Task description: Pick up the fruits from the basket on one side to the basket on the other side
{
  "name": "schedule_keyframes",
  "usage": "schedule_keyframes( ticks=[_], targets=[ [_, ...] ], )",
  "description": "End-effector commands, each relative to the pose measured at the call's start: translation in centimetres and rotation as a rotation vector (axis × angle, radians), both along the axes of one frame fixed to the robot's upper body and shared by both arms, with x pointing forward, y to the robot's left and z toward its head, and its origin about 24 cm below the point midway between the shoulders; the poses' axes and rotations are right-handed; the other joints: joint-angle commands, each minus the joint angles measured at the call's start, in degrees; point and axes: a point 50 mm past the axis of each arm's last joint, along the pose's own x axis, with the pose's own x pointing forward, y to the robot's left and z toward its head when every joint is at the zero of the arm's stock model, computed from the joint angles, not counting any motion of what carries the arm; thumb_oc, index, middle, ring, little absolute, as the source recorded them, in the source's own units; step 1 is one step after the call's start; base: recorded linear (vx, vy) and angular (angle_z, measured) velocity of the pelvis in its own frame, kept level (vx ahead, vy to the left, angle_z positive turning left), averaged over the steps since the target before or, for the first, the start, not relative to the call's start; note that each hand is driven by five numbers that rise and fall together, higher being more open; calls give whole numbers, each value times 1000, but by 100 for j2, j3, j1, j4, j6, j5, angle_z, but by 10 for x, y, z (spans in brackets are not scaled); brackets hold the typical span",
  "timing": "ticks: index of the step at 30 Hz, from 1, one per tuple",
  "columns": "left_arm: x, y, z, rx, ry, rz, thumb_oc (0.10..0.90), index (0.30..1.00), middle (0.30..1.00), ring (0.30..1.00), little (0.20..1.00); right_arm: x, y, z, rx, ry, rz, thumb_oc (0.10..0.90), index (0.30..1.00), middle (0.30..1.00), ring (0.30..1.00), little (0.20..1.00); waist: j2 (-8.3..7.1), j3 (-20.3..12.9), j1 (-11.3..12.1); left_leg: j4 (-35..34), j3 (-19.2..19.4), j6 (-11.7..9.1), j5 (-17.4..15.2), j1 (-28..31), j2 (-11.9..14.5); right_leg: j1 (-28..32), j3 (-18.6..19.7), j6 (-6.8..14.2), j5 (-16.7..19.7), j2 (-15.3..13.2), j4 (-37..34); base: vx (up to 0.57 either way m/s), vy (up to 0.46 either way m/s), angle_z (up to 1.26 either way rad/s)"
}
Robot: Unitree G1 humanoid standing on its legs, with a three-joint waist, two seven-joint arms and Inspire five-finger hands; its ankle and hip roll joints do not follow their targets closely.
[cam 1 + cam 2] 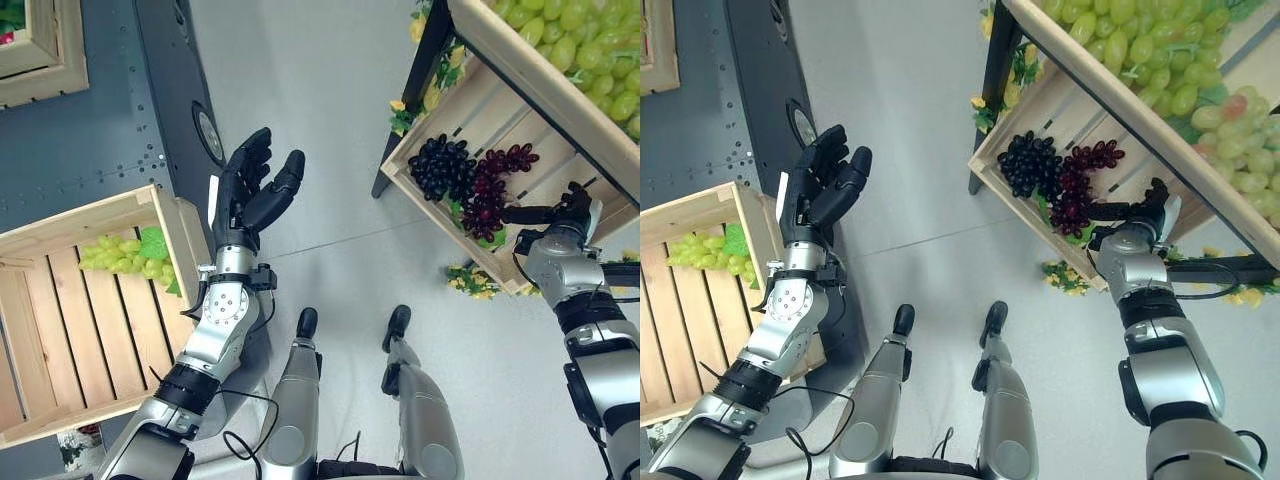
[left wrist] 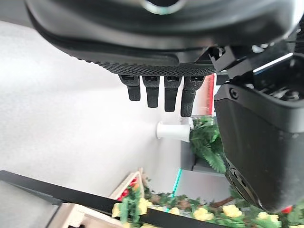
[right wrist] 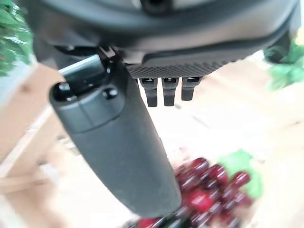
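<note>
Dark red plastic grapes (image 1: 487, 200) lie in the slatted wooden crate (image 1: 440, 110) on the right-hand shelf, just past the fingertips of the right hand (image 1: 560, 215), whose fingers reach out straight with nothing held. Beside that bunch, farther from the hand, sits a black grape bunch (image 1: 438, 165). The left hand (image 1: 250, 190) hangs over the floor, fingers relaxed and empty, near the pale wooden crate (image 1: 60, 330) holding green grapes (image 1: 125, 256).
</note>
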Motion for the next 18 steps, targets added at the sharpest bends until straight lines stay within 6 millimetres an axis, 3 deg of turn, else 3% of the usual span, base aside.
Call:
schedule_keyframes(
  ticks=[1, 6, 12, 14, 18],
  targets=[
    [-12, -6, 54, -32, -282, -40, 800, 900, 900, 900, 900, -1, 19, 68, -46, -412, 207, 800, 900, 900, 900, 900, 60, -79, 99, -1384, 475, 281, 559, 801, -219, 573, -351, 190, -1011, 24, 1000, 67, 87, 2],
    [-13, -8, 42, -48, -261, -36, 800, 900, 900, 900, 900, -20, 50, 57, -16, -597, 384, 800, 900, 900, 900, 900, 209, -164, -1, -1770, 773, 279, 590, 1372, -244, 1081, -520, 267, -1064, -83, 856, 65, 122, 31],
    [-19, -2, 26, -48, -218, -4, 800, 900, 900, 900, 900, -38, 78, 46, 92, -703, 533, 800, 900, 900, 900, 900, 221, -461, -4, -2104, 680, 334, 604, 1698, -270, 1304, -507, 377, -1039, -156, 699, 47, 121, 25],
    [-25, 5, 14, -41, -173, 29, 800, 900, 900, 900, 900, -49, 91, 23, 202, -679, 634, 800, 900, 900, 900, 900, 233, -732, -7, -2286, 628, 349, 613, 1883, -317, 1508, -460, 422, -1021, -186, 534, 69, 148, 4],
    [-31, 10, 0, -40, -116, 67, 800, 900, 900, 900, 900, -59, 108, -2, 280, -599, 771, 800, 900, 900, 900, 900, 216, -992, 30, -2356, 536, 381, 607, 2012, -382, 1662, -466, 442, -1001, -233, 430, 49, 125, 4]
  ],
)
